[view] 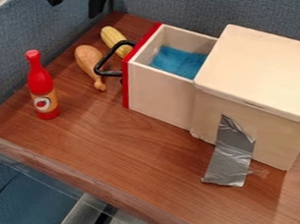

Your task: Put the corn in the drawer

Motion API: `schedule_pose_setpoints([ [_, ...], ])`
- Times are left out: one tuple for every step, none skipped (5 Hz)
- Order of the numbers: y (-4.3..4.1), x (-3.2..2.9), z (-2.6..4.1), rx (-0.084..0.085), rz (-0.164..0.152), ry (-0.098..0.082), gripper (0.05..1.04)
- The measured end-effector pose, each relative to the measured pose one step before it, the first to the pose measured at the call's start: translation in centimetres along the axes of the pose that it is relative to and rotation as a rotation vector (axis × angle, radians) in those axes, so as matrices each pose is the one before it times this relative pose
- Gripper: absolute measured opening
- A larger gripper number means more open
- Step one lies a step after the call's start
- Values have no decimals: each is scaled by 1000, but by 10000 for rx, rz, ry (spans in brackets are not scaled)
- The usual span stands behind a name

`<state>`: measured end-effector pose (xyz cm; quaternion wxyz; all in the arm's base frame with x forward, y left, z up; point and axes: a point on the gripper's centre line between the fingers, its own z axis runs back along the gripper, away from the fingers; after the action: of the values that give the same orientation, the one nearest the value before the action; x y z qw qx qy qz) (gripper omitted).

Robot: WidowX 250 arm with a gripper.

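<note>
- And the hand is open, up top!
- Corn lies below, rightward, its long axis slanting down-right toward the black handle.

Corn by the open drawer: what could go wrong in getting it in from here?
The corn lies close to the handle, which crosses its near end in this view, so a grasp there might snag or shove the drawer. The drumstick lies just beside it and could get nudged or picked up instead.
</note>
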<state>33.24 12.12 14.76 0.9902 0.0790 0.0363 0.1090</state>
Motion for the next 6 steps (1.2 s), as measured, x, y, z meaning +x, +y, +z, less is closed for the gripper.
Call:
schedule_pose_setpoints([
  [-240, 102, -1199, -79, 9, 348, 1001],
  [-434, 1091, 418, -601, 937, -256, 1001],
  [763, 1233, 705, -550, 1338, -645, 1001],
  [-215, 1615, -426, -225, 1550, -578, 1001],
  [-334, 1216, -1024, -75, 1108, -430, 1001],
  [-864, 767, -2492, 170, 814, -147, 1001],
])
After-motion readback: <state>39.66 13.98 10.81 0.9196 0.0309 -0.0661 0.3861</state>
